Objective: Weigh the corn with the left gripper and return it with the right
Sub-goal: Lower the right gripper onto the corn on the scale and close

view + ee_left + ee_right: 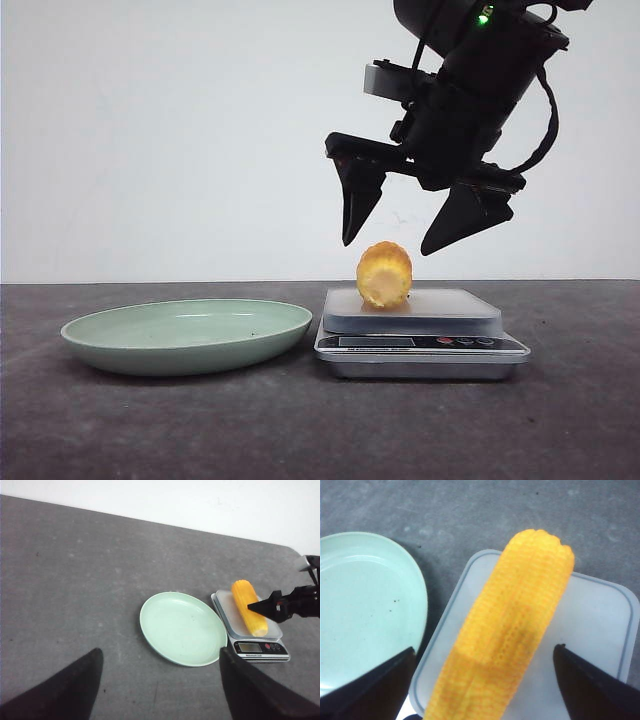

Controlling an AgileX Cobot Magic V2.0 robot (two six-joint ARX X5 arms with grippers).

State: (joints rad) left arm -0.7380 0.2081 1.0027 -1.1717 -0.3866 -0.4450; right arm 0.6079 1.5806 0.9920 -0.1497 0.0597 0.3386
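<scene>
Front view, L to R.

Plate (187,335): lower left of frame, pale green, nothing in it. Sits on grey table (100,430), just beside the scale, not touching as far as I can tell.

Scale (421,345): lower centre-right. Corn (384,274) lies on its platform, left half, rounded end toward cam. Left wrist view shows the cob running lengthways across the platform, one end near the display edge.

Right gripper (392,232): upper right of frame, hanging directly over the corn, fingers wide apart, holding nothing. Tips above the cob, no contact. Right wrist view: cob centred btwn the two fingers (590,680), running along the gap.

Left gripper (160,690): only in its own wrist view, bottom of frame, fingers spread, nothing held, well back from plate and scale.

Judgement: weighing seems done; step in hand = right pickup for return, prob. to plate.

To do well: drop straight down, keep cob centred, close across its width at mid-length. Don't press on the platform. Rounded cob may roll, so close evenly, lift vertical.
</scene>
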